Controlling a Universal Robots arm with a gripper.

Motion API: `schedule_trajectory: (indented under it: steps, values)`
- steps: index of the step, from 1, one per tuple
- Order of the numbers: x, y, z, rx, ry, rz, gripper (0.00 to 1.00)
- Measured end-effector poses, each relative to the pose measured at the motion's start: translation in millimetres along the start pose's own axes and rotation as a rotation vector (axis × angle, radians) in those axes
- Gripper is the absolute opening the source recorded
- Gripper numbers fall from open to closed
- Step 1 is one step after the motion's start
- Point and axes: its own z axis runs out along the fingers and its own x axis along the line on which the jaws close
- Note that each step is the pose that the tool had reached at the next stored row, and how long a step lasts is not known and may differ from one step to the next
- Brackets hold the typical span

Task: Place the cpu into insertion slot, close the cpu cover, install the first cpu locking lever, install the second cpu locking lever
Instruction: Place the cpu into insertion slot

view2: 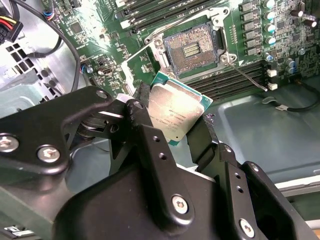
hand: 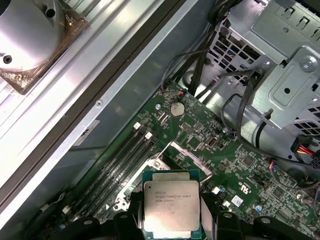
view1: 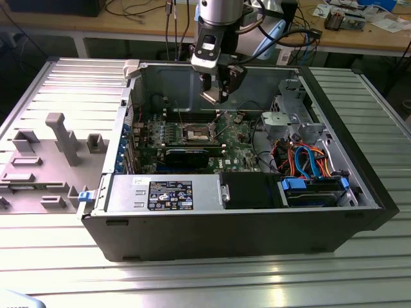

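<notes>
jaws clamped on cpu (view2: 175, 112) | arm (view1: 218, 16) pointing straight down — cpu above open insertion slot (view2: 192, 47)

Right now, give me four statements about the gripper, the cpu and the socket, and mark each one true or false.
1. The gripper holds the cpu between its fingers. True.
2. The cpu already sits in the socket. False: the socket is empty with its contacts bare, and the cpu is held clear of it.
3. The computer case is open, with the motherboard exposed. True.
4. The gripper hangs outside the computer case. False: in the exterior view it hangs over the motherboard, within the case.
</notes>
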Motion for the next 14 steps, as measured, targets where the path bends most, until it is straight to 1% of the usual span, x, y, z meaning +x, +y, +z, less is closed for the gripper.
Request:
schedule_trajectory:
  steps: [11,14]
  values:
    - [0.0,0.0,0.1,-0.0006,-0.0031,0.034,0.55]
    - [0.0,0.0,0.1,-0.0010,-0.0045,0.051,0.55]
